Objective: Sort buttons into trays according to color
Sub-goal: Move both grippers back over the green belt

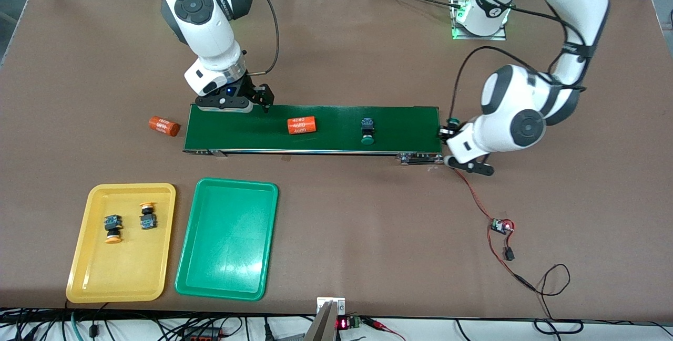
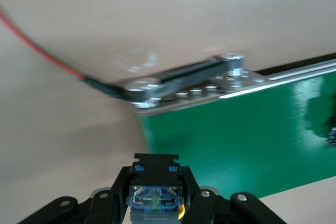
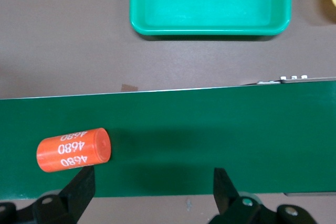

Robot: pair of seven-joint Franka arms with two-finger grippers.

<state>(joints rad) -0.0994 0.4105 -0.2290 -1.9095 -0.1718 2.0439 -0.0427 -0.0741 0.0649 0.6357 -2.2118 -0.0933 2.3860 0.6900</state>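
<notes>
Two buttons with yellow-orange caps (image 1: 112, 228) (image 1: 148, 216) lie in the yellow tray (image 1: 84, 257). The green tray (image 1: 227, 278) beside it holds nothing and also shows in the right wrist view (image 3: 210, 29). One green-capped button (image 1: 367, 131) lies on the dark green belt. My left gripper (image 1: 448, 132) is shut on another green-capped button (image 1: 453, 121) just off the belt's end toward the left arm; its black-and-blue body shows in the left wrist view (image 2: 156, 179). My right gripper (image 1: 258, 97) (image 3: 152, 188) is open and empty over the belt's edge.
The conveyor belt (image 1: 326, 141) carries an orange cylinder (image 1: 301, 125) (image 3: 73, 149). A second orange cylinder (image 1: 163, 126) lies on the table off the belt's end toward the right arm. A small circuit board (image 1: 502, 226) with red and black wires lies toward the left arm's end.
</notes>
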